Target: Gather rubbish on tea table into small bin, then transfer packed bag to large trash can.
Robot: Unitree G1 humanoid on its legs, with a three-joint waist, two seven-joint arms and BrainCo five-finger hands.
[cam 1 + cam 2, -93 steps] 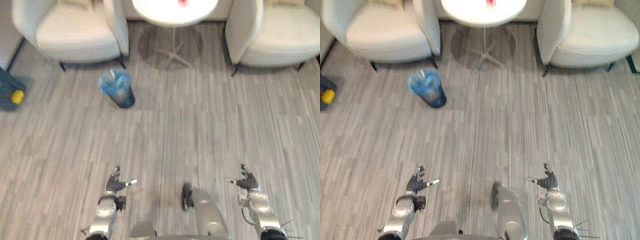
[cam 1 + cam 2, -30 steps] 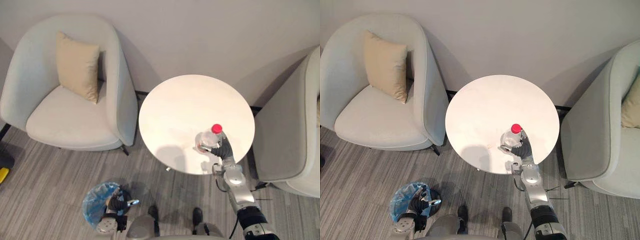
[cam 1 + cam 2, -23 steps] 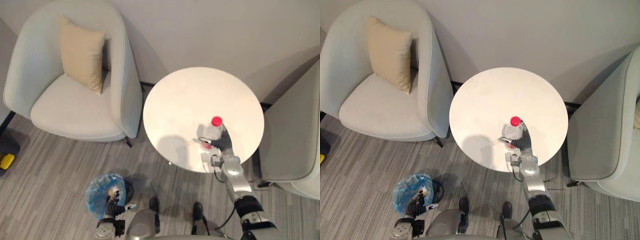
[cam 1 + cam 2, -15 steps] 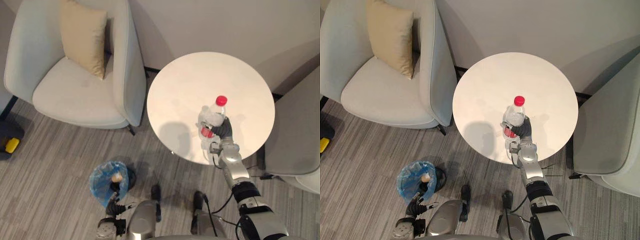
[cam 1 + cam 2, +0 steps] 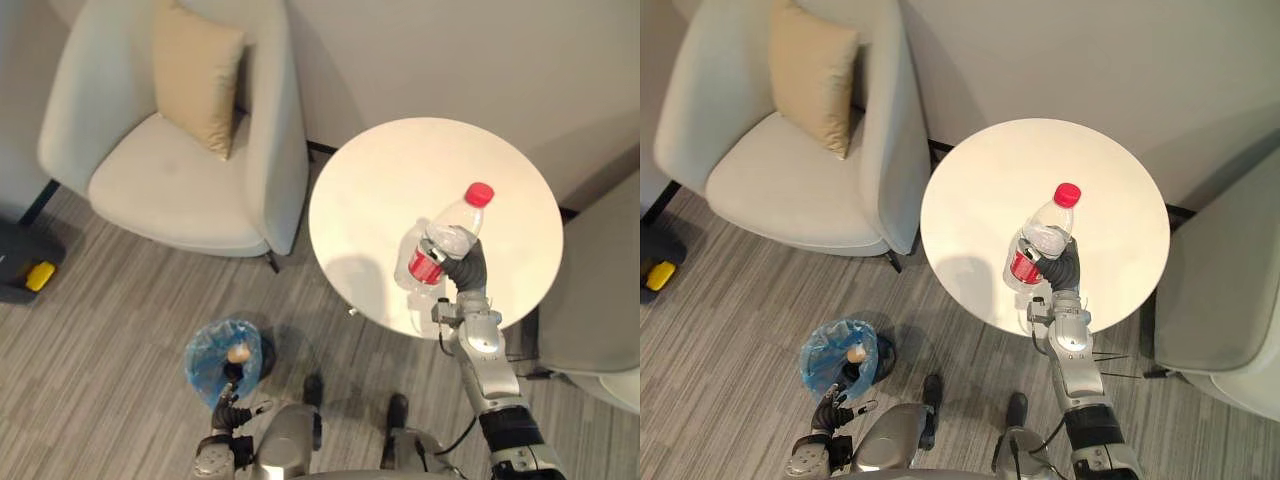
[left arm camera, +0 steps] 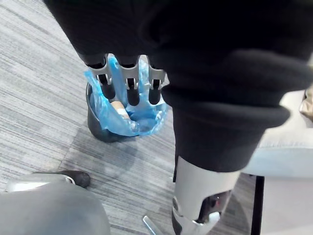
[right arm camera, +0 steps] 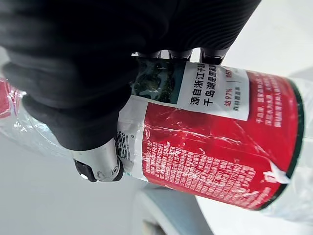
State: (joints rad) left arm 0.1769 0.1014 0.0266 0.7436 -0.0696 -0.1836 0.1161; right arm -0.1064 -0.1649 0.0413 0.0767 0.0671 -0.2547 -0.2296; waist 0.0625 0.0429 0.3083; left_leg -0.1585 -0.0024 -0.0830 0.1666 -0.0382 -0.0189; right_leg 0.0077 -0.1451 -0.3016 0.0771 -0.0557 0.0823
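Note:
A clear plastic bottle [image 5: 447, 236] with a red cap and red label is lifted above the round white tea table [image 5: 380, 180], tilted, with my right hand [image 5: 464, 270] shut round its lower body. The right wrist view shows the bottle's label [image 7: 215, 142] close up, with the thumb [image 7: 98, 166] curled against it. The small dark bin [image 5: 225, 358] with a blue bag stands on the floor to the left of the table's foot, some rubbish inside. My left hand [image 5: 226, 415] hangs low just this side of the bin, its fingers [image 6: 128, 88] straight.
A pale armchair [image 5: 170, 180] with a tan cushion [image 5: 198, 75] stands left of the table, another armchair [image 5: 600, 300] at the right. A dark object with a yellow part [image 5: 30, 272] lies at the far left on the grey floor.
My right hand closed on the bottle and lifted it off the table, tilting it. The whole picture shifted as the camera moved.

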